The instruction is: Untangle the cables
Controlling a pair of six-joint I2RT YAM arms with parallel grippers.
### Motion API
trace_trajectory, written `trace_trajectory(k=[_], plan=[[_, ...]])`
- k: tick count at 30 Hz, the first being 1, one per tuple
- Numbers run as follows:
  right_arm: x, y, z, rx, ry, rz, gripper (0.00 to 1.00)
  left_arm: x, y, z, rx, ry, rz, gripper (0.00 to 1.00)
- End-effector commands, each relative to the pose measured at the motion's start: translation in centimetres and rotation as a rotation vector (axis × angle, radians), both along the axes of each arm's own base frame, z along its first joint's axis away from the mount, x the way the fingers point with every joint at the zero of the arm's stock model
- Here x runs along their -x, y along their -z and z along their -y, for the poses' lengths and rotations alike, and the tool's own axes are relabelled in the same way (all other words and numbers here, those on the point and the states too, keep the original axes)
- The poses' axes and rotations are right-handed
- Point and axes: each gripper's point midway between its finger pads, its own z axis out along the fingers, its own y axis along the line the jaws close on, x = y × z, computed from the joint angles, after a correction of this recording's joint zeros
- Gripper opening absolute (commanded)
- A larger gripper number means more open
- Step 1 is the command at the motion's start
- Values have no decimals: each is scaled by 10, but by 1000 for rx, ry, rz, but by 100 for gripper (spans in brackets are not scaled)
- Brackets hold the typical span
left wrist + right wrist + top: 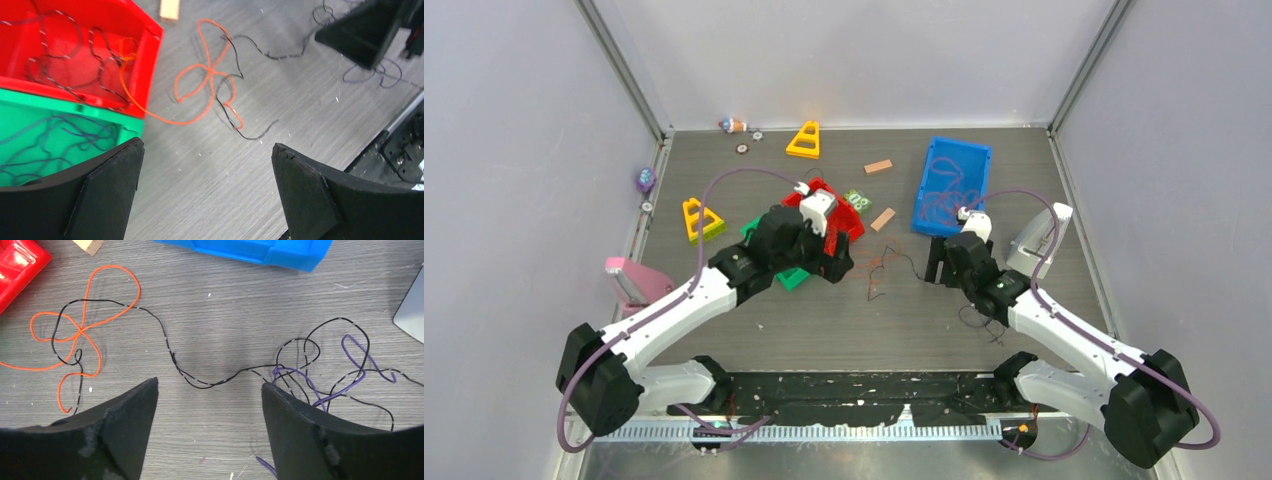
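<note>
Two grippers are hanging open, gripping nothing: the left gripper (pixel 207 150) is spreading its jaws wide by the red and green bins, and the right gripper (pixel 210 385) is holding its jaws apart above the black cable (pixel 165 335). The orange cable (pixel 210 70) is looping across the black one, running up to the red bin (pixel 145 65). The purple cable (pixel 357 352) is tangling with black farther right. All are lying on the grey wood-grain table (pixel 824 320), with pale grey walls (pixel 854 60) enclosing it.

Colours on the grey, wood-grained table (pixel 210 190)
The orange cable (pixel 81 330) is plain; the black cable (pixel 200 386) carries pale flecks along its length; the purple cable (pixel 343 345) is solid violet. The red bin (pixel 150 60), green bin (pixel 65 102) and blue bin (pixel 260 252) are each one flat colour.
</note>
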Motion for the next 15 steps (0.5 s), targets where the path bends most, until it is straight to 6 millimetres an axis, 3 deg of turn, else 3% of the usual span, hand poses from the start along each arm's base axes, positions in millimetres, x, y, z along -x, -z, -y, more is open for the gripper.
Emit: trace_trajectory(k=[1, 8, 15], plan=[[-8, -5, -4, -71, -16, 9, 86, 14, -8, 27, 158, 56, 96, 100], [-7, -1, 17, -64, 86, -21, 89, 39, 9, 46, 152, 128, 107, 99], [0, 12, 47, -74, 225, -72, 85, 42, 26, 64, 140, 166, 80, 99]])
